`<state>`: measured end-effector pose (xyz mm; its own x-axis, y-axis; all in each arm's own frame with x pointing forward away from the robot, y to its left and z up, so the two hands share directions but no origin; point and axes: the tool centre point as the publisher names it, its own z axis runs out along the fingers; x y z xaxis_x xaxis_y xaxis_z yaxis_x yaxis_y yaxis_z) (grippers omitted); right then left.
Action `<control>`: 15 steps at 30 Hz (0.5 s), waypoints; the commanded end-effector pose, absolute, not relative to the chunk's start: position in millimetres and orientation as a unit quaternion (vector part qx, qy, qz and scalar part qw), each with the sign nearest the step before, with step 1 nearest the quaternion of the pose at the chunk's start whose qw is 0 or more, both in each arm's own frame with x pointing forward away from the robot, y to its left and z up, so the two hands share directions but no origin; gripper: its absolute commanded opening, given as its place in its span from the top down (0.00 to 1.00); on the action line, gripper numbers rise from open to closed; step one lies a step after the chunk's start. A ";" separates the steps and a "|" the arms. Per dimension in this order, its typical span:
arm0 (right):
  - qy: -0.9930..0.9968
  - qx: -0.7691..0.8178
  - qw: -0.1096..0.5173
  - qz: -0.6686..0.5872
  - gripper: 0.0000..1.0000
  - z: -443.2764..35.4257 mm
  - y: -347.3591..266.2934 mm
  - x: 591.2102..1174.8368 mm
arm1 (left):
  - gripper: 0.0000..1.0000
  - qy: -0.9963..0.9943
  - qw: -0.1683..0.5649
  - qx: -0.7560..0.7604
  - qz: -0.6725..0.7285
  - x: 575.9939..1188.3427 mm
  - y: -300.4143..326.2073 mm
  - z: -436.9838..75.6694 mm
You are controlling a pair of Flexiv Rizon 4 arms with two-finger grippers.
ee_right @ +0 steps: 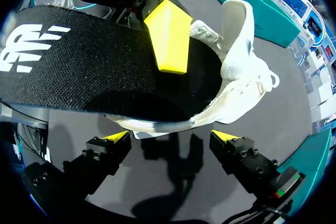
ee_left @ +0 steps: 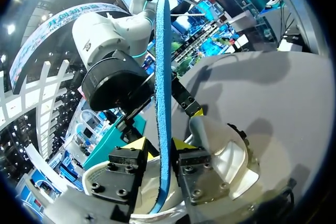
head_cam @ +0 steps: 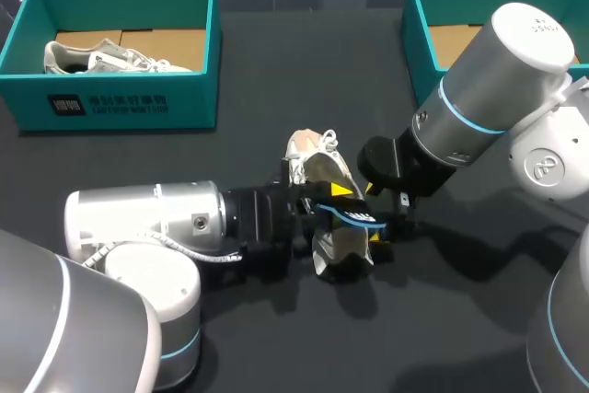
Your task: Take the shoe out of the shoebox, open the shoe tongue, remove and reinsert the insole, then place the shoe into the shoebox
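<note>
A white shoe (head_cam: 313, 172) lies mid-table, its opening facing up. Its insole (head_cam: 354, 216), black on top with a blue underside, sticks out of the shoe toward my right arm. My left gripper (head_cam: 342, 202) is shut on the insole. In the left wrist view the insole (ee_left: 164, 77) stands edge-on between the two fingers (ee_left: 134, 148), over the shoe (ee_left: 226, 156). My right gripper (head_cam: 375, 218) is open beside the middle of the shoe. In the right wrist view the right gripper (ee_right: 170, 139) sits just short of the shoe (ee_right: 241, 51), beneath the insole (ee_right: 79, 72).
A teal shoebox (head_cam: 120, 89) at the back left holds another pale shoe (head_cam: 101, 57). A second teal shoebox (head_cam: 428, 34) stands at the back right, partly hidden behind my right arm (head_cam: 488, 71). Dark tabletop lies in front of the shoe.
</note>
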<state>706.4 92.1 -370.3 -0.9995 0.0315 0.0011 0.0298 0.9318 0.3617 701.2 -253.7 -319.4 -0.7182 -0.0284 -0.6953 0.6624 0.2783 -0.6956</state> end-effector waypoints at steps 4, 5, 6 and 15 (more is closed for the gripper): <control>0.983 0.016 0.004 0.183 0.00 -370.8 92.5 705.5 | 0.71 0.736 0.308 0.219 -0.562 695.3 -253.1 -315.0; 0.983 0.016 0.004 0.183 0.00 -370.8 92.5 705.5 | 0.70 0.735 0.308 0.219 -0.563 694.2 -253.3 -314.2; 0.983 0.016 0.004 0.183 0.00 -370.8 92.5 705.5 | 0.69 0.734 0.308 0.221 -0.564 693.2 -253.5 -313.3; 0.983 0.016 0.004 0.183 0.00 -370.8 92.5 705.5 | 0.72 0.721 0.313 0.240 -0.569 684.4 -255.3 -305.4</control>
